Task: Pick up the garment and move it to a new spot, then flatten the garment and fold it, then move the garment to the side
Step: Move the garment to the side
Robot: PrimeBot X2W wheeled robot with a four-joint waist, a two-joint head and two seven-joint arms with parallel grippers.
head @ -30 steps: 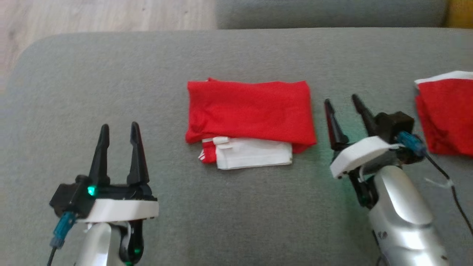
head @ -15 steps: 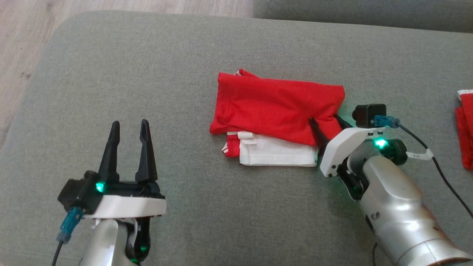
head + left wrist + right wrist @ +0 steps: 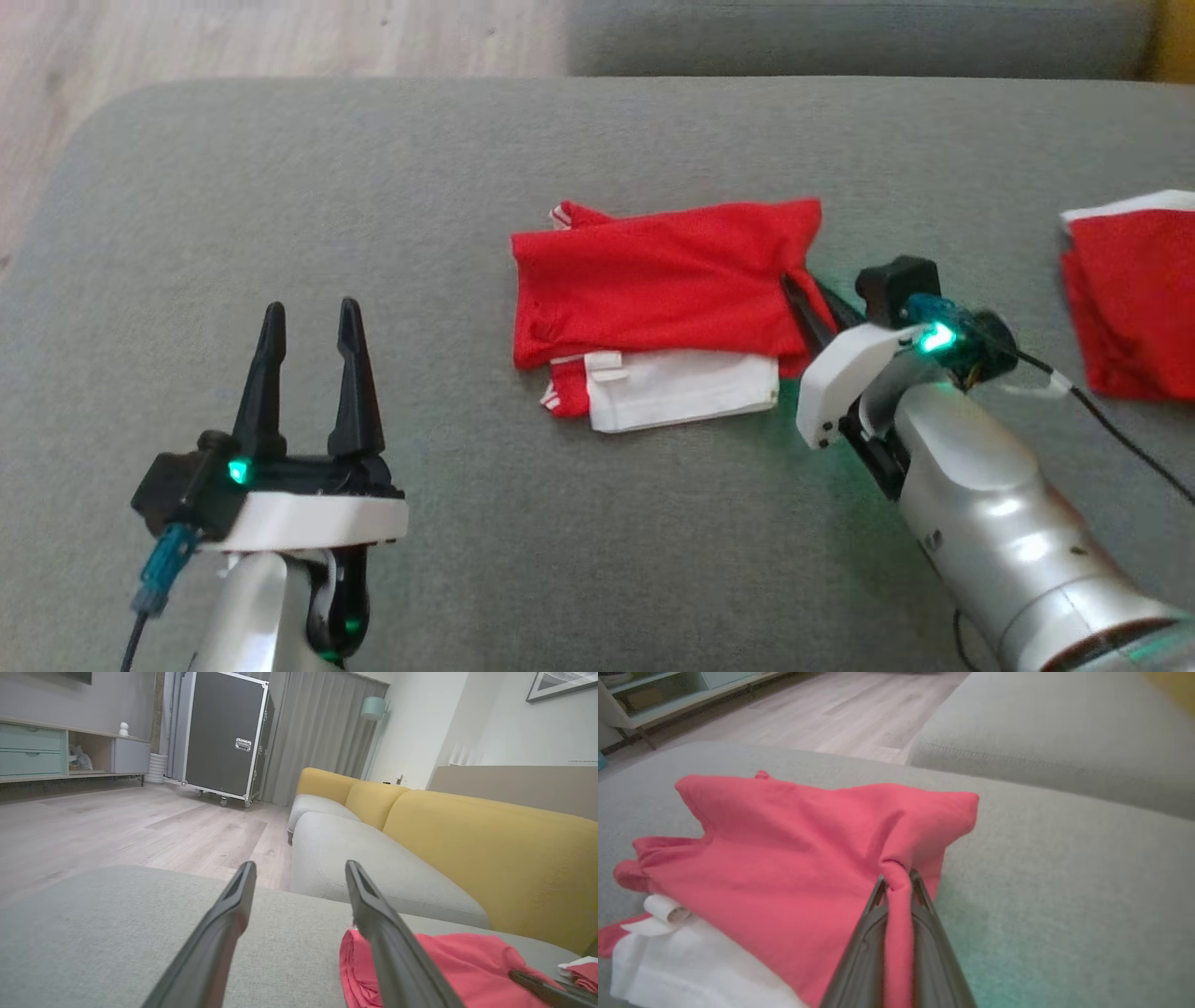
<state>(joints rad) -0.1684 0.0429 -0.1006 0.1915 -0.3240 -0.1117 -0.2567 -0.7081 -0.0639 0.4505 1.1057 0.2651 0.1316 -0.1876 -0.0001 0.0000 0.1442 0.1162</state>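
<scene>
- Garment (image 3: 653, 280), folded, red and white, lies mid-cushion (image 3: 280, 187) in the head view; the right pincer (image 3: 805, 297) slants onto its right edge.
- Left wrist view: left pincer (image 3: 301, 865) released, fingers spread, level above the cushion.
- Right wrist view: right pincer clenched on a red fold.

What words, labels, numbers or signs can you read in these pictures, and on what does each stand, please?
No text can be read in these pictures.
Forearm: small dark marks, too small to read.
Garment: red and white, no print visible.
Case: no legible label.
Picture: no legible writing.
</scene>
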